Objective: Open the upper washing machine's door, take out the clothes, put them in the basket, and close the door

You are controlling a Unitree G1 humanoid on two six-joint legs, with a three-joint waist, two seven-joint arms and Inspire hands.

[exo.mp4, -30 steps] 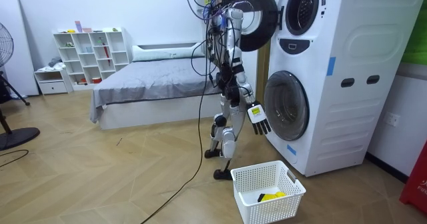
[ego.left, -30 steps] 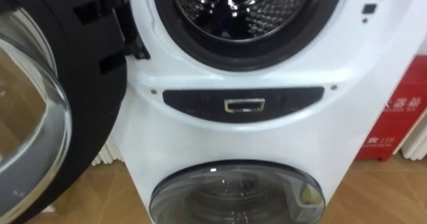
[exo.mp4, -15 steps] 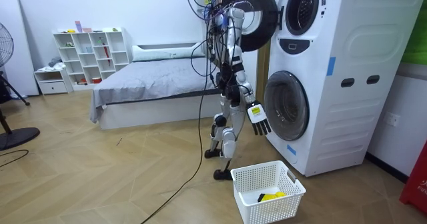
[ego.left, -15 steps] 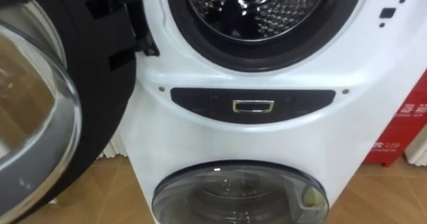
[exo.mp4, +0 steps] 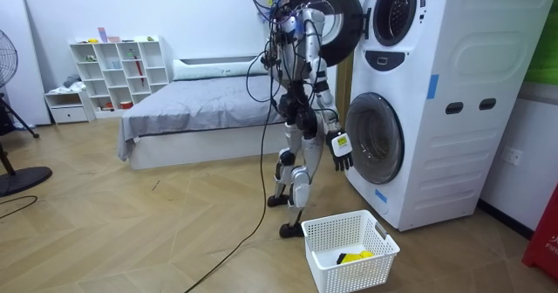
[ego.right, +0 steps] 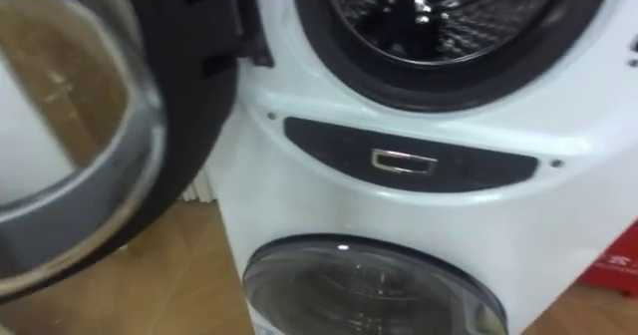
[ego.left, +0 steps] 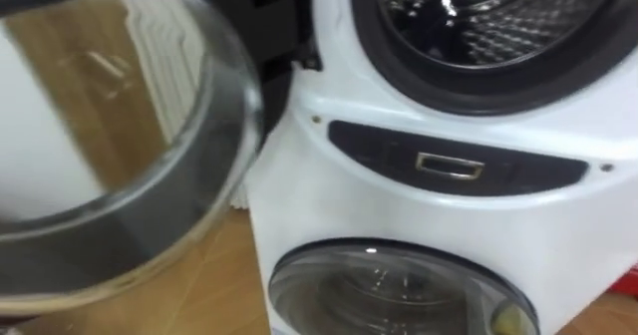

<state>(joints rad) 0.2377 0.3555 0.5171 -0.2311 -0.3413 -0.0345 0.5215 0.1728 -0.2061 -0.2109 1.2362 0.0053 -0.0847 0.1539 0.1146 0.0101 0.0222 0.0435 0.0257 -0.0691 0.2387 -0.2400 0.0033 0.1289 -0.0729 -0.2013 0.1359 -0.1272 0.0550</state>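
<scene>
1. Robot faces the white stacked washing machine (exo.mp4: pixel 453 110); its dark-rimmed round glass door (ego.left: pixel 110 126) stands open at the frame's left.
2. Right hand (exo.mp4: pixel 338 146) hangs mid-frame, fingers loose, empty.
3. Yellow cloth (exo.mp4: pixel 353 257) lies in the white lattice basket (exo.mp4: pixel 324 262), bottom centre.

Open door (ego.left: pixel 110 146) left of upper drum (ego.left: pixel 498 16)

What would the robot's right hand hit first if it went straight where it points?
The right hand points down: probably the light wooden floor, near the white plastic laundry basket, though depth is unclear.
</scene>
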